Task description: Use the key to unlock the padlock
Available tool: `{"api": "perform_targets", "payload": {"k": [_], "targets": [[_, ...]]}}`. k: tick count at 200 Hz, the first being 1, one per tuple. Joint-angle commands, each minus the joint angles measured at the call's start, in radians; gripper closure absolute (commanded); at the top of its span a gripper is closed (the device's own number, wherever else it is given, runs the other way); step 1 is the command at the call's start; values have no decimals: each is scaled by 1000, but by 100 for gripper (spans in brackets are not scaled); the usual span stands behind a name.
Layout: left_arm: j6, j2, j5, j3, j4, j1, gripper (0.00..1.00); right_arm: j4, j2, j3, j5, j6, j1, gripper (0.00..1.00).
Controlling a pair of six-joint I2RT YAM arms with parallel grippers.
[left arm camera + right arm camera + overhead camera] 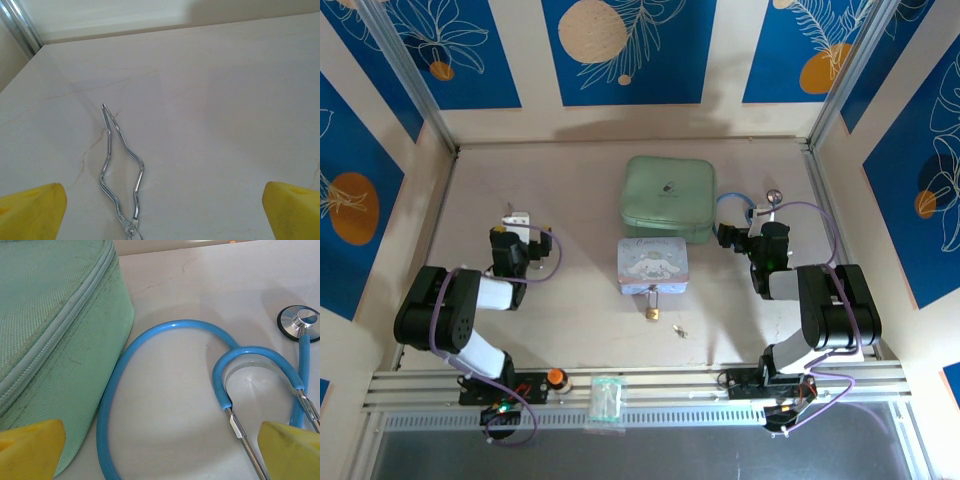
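Note:
The tiny brass padlock (651, 312) hangs at the front edge of the pastel cartoon tin (653, 262), near the table's middle. The small silvery key (677, 331) lies on the table just right of the padlock and a little nearer. My left gripper (518, 224) is far to the left of both. It stands open and holds nothing, its yellow fingertips (30, 212) wide apart above silver forceps (120, 170). My right gripper (752, 218) is up at the right, also open and holding nothing, its fingertips (290, 452) spread over a blue stethoscope (165, 335).
A green zipped case (669, 197) sits behind the tin, and its side (50, 340) is close to my right gripper's left finger. The stethoscope's chest piece (299, 322) lies at the right. A small clear packet (607, 400) rests on the front rail.

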Motion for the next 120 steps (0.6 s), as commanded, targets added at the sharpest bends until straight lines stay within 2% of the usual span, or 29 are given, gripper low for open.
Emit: {"api": "perform_targets", "payload": {"k": [1, 28, 47, 60, 81, 96, 109, 120], "targets": [[-19, -94, -36, 0, -50, 12, 0, -41, -66, 29, 13, 7, -4, 1], [-46, -235, -92, 41, -248, 12, 0, -183, -177, 54, 32, 20, -4, 1], [-180, -332, -153, 101, -475, 12, 0, -275, -260, 67, 28, 48, -4, 1], [-234, -386, -122, 97, -509, 12, 0, -346, -330, 76, 3, 76, -2, 1], [-421, -483, -112, 61, -548, 13, 0, -561, -443, 134, -4, 177, -2, 1], [-500, -539, -29, 42, -553, 17, 0, -746, -502, 181, 24, 326, -10, 1], [-572, -560, 81, 63, -609, 15, 0, -863, -531, 214, -118, 326, -40, 1], [-629, -577, 182, 72, -637, 15, 0, -938, -551, 228, -179, 349, -45, 1]]}}
